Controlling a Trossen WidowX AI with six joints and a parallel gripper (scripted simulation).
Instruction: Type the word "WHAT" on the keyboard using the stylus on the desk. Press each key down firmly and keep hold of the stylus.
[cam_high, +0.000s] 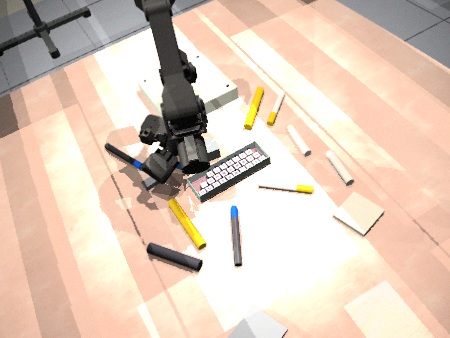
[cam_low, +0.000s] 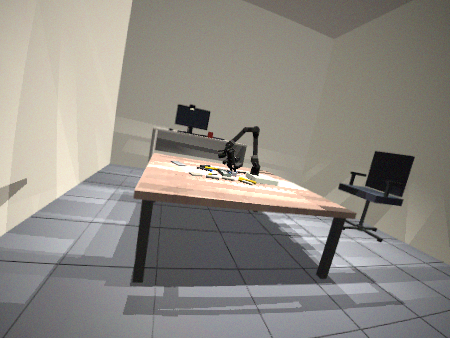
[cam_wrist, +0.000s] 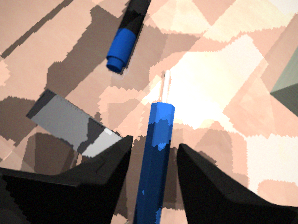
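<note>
you're looking at the pincer (cam_high: 169, 159) (cam_low: 233, 167) (cam_wrist: 155, 145) standing part-open, its two dark fingers straddling the stylus (cam_high: 179, 166) (cam_wrist: 159, 150) with a gap showing on each side, so it's grasping nothing. the stylus is lying between them, a slim blue barrel with flat facets, bright near its front and darkening to navy toward the gripper, and a thin pale tip is poking out of its blunt end. just beside it, a grey block (cam_high: 150, 183) (cam_wrist: 67, 122) is resting, and farther out a black marker with a blue cap (cam_high: 122, 155) (cam_wrist: 125, 42) is slanting away. the keyboard (cam_high: 231, 171) (cam_low: 227, 172), white keys in a grey-green frame, is sitting near the pincer. well beyond the table (cam_low: 240, 197), an office chair (cam_low: 390, 172) is standing.
</note>
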